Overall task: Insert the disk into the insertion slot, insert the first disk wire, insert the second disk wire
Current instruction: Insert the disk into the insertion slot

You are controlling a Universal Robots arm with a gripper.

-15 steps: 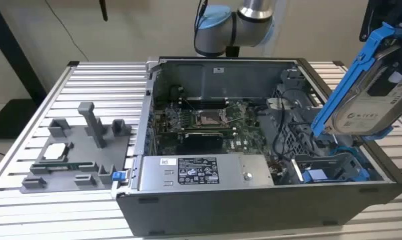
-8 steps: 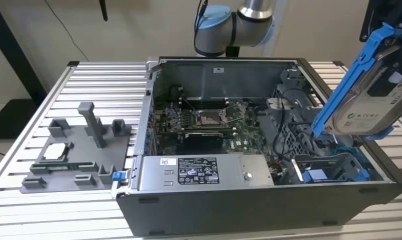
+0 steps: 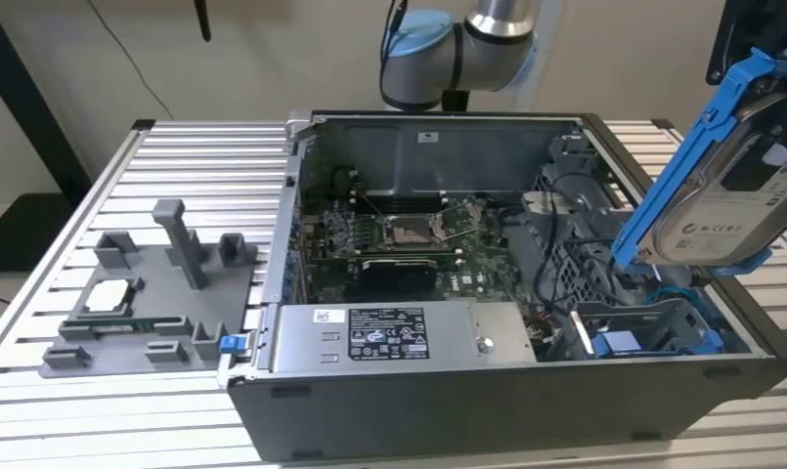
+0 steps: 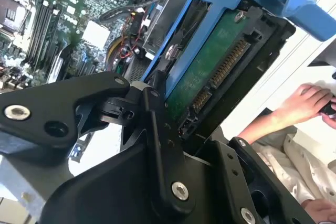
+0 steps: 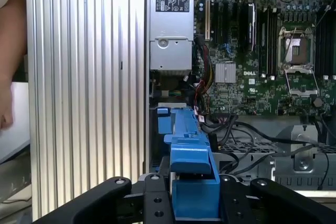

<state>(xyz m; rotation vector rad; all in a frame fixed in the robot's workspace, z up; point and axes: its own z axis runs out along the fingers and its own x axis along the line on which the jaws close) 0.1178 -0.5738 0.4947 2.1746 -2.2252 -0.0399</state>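
Observation:
The disk [image 3: 725,186], silver with a white label in a bright blue carrier frame, hangs tilted in the air over the right end of the open computer case. My gripper [image 5: 194,200] is shut on the carrier's end, with black fingers [image 5: 239,198] on either side of the blue plastic. The second wrist view shows the disk's green circuit-board underside [image 4: 210,72] and its connector edge. Below it lies the insertion slot [image 3: 641,327], a grey metal cage with blue fittings [image 5: 164,121]. Loose black cables [image 5: 236,135] run beside the cage.
Inside the case are the motherboard [image 3: 393,234] and a silver labelled power-supply box [image 3: 393,337]. A grey fixture [image 3: 146,313] holding small parts stands on the slatted table at the exterior view's left. A person's hand [image 4: 304,103] rests beside the case.

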